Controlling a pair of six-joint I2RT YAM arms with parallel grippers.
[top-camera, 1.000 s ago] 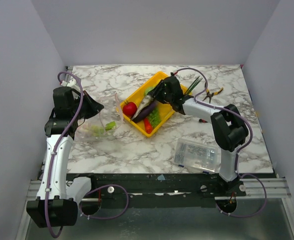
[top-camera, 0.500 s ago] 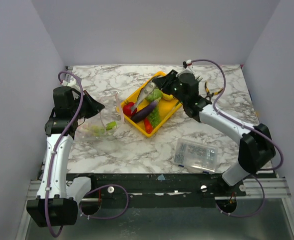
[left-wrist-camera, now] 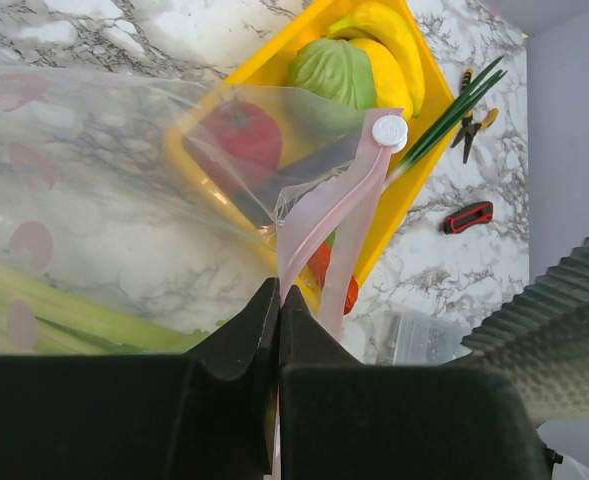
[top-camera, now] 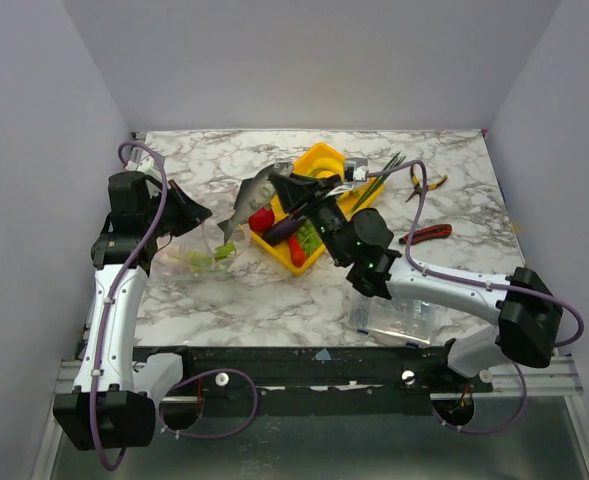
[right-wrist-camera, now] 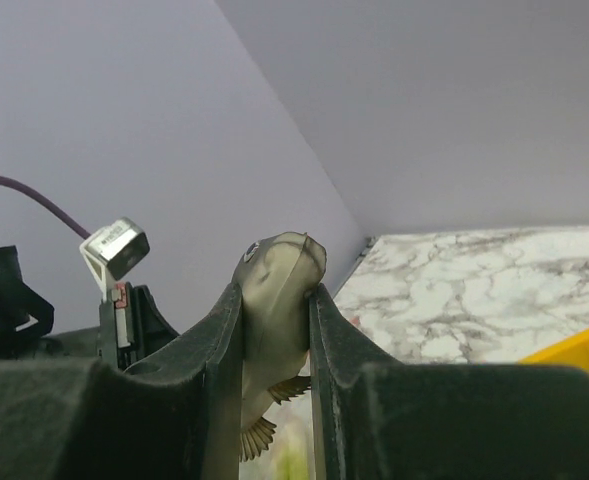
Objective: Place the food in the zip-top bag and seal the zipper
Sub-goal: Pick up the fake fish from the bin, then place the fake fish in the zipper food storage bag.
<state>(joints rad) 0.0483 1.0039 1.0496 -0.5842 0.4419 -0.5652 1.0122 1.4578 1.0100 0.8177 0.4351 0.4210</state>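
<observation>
Grey fish (top-camera: pixel 246 197) sat clamped in your right gripper (right-wrist-camera: pixel 274 293); your left gripper (left-wrist-camera: pixel 279 296) pinched the pink zipper (left-wrist-camera: pixel 326 222) of the clear bag (left-wrist-camera: pixel 94 190).

The marble table (top-camera: pixel 224 160) (white, grey-veined) bears yellow tray (top-camera: pixel 329 152), zip-top bag (top-camera: pixel 189 262), parts box (top-camera: pixel 394 312), pliers (top-camera: pixel 426 184), knife (top-camera: pixel 426 234).

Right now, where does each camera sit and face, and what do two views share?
Top external: above and behind both arms, which show; looks down on the marble table.
Left wrist: on the left gripper, whose fingers pinch the clear plastic bag; faces the yellow tray.
Right wrist: on the right gripper, whose fingers clamp the grey toy fish; faces the wall.
Shared: top and right wrist show the fish.
</observation>
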